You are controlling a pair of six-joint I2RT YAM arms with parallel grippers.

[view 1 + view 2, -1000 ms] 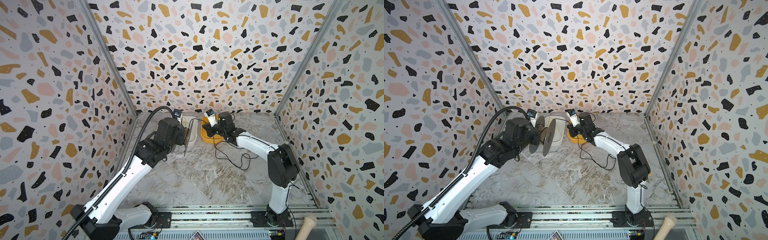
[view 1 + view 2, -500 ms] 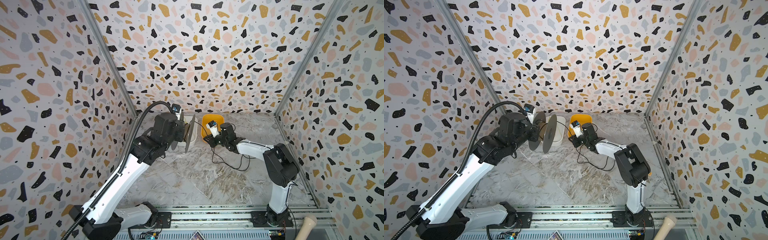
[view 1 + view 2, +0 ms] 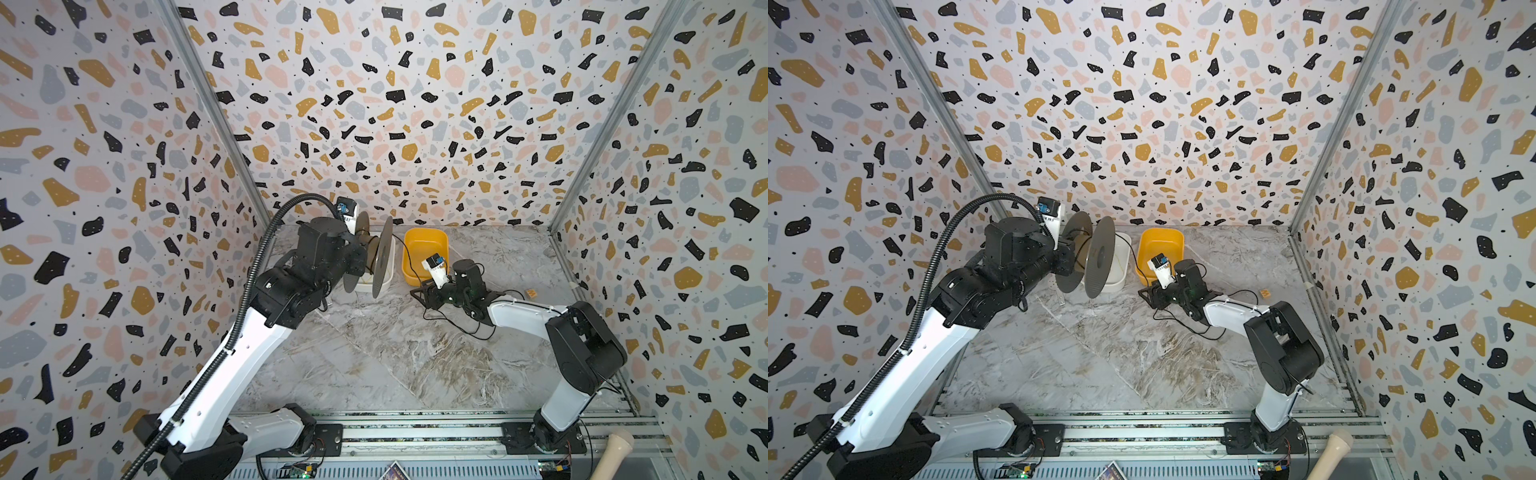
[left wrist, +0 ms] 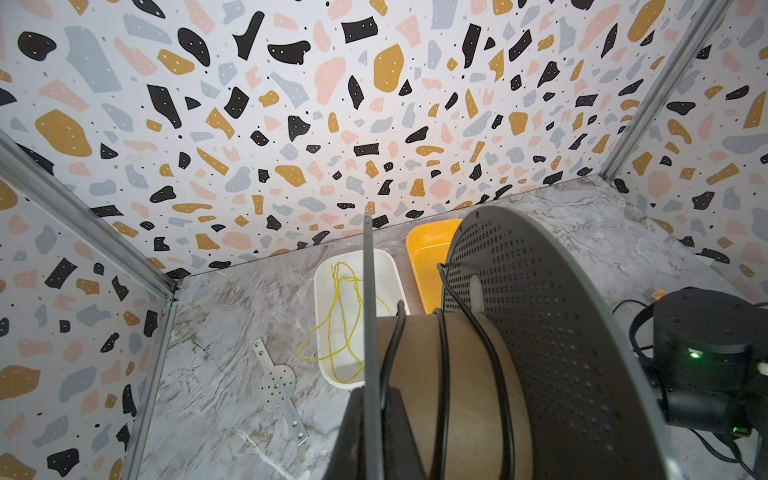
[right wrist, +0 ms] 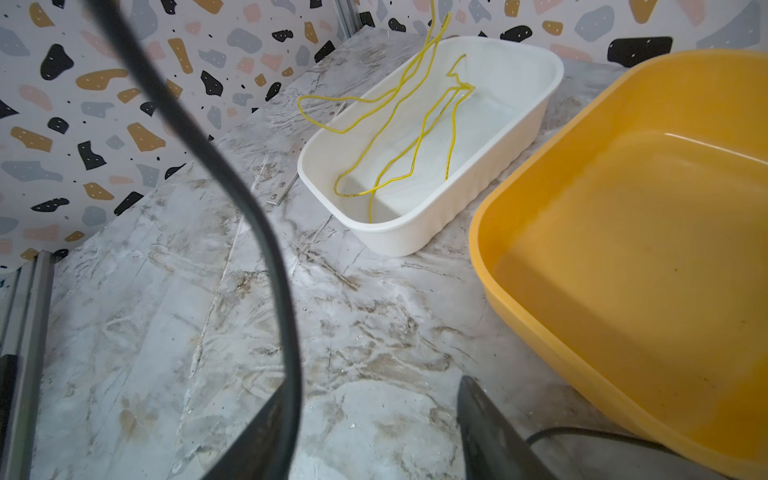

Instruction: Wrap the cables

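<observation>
While the left end effector (image 4: 372, 411) is clamping shut on the thin edge of one flange, it is holding the spool (image 3: 383, 257) in front of the white bin (image 4: 353, 254). The spool's axle is lying level and both flanges are standing upright. The cable (image 4: 442, 353) is sitting in three loose turns around the brown core, between the flanges. From there it is running out past the perforated flange. It is then passing along the left side of the yellow bin (image 3: 424, 237) and dropping toward the right end effector (image 5: 374, 395).

That end effector is hanging low over the table (image 3: 374, 365), just in front of the yellow bin. Its fingers are standing well apart, with bare table showing between them. The cable is passing close along one finger, and nothing is being pinched between the two. The rest of the cable is lying in slack loops on the table, beneath and beside the right arm.

A yellow cord (image 5: 343, 131) is lying in the white bin, with one loop hanging out over the rim. A metal strip (image 4: 278, 386) is lying flat on the table beside that bin.
</observation>
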